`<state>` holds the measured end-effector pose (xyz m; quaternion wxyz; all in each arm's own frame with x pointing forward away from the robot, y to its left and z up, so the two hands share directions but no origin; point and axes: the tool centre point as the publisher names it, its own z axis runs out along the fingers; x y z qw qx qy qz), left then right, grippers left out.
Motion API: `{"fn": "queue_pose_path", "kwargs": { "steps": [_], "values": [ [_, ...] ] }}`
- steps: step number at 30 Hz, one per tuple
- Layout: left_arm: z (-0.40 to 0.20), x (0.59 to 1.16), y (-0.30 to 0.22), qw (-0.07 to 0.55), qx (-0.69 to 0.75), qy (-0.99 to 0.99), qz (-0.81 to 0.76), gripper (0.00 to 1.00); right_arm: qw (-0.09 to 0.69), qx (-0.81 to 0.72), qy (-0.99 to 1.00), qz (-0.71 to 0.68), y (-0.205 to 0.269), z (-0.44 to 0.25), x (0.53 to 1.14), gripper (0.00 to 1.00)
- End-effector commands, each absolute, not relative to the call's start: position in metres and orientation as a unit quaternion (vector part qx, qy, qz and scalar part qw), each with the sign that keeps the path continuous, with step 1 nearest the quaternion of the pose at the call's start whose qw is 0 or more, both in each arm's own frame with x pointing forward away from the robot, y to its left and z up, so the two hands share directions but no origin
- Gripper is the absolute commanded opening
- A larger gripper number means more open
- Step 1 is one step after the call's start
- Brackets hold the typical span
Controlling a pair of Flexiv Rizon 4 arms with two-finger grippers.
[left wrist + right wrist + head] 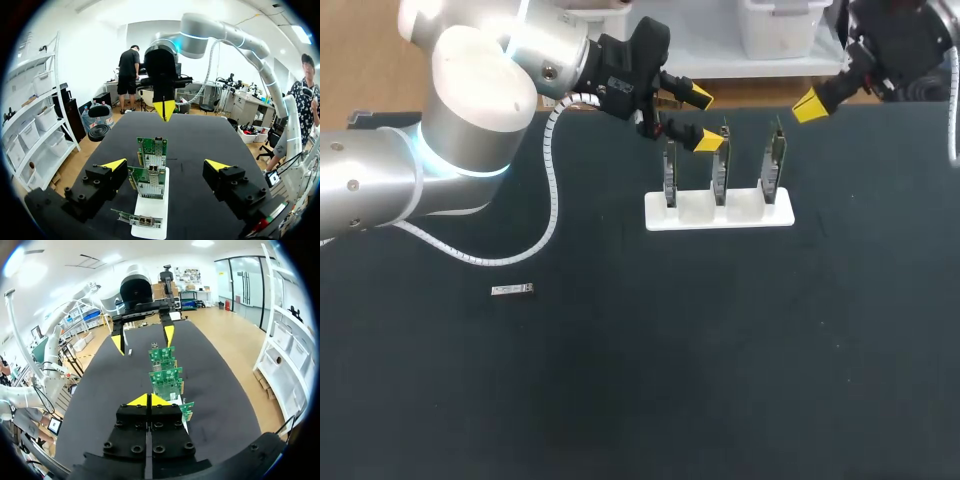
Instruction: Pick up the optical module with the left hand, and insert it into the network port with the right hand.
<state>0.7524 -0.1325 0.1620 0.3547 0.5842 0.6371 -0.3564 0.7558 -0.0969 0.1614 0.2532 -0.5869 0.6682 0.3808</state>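
I see the broad dark matte table [720,380] under both arms. My thick silver left arm [470,110] comes in across its far side, and the silver right arm [225,35] curves down at the opposite end.

The left gripper [703,118] has its yellow-tipped fingers spread wide and holds nothing. In its wrist view, the flat white plastic stand [740,215] lies below and just ahead of it, in line with the gap between the fingers. Three upright green circuit boards [720,165] stand in a row in that stand. The boards run straight away from this gripper, and both fingers stay apart from them, one on each side.

The right gripper [808,106] is beyond the far end of that row, facing the left gripper. Its two yellow tips are pressed together with nothing between them. From its own wrist view the boards line up directly ahead of the closed tips, with the spread left gripper past them.

The small silver rectangular optical module [512,290] lies flat on the table, well apart from the left gripper. It is back behind it, near the arm's white coiled cable [552,190], and farther still from the right gripper.
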Motion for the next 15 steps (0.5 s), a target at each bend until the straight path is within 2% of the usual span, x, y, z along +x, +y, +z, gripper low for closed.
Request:
{"fn": "queue_pose_path", "kwargs": {
  "steps": [1, 15],
  "values": [
    [0.1622, 0.7537, -0.1330, 0.353, 0.585, 0.637, -0.356, 1.00, 0.262, -0.580, 0.676, 0.371, -0.0951, 0.1607, 0.7458, 0.00],
    [0.1622, 0.7537, -0.1330, 0.353, 0.585, 0.637, -0.356, 1.00, 0.262, -0.571, 0.689, 0.363, -0.1030, 0.1577, 0.7421, 0.00]
  ]
}}
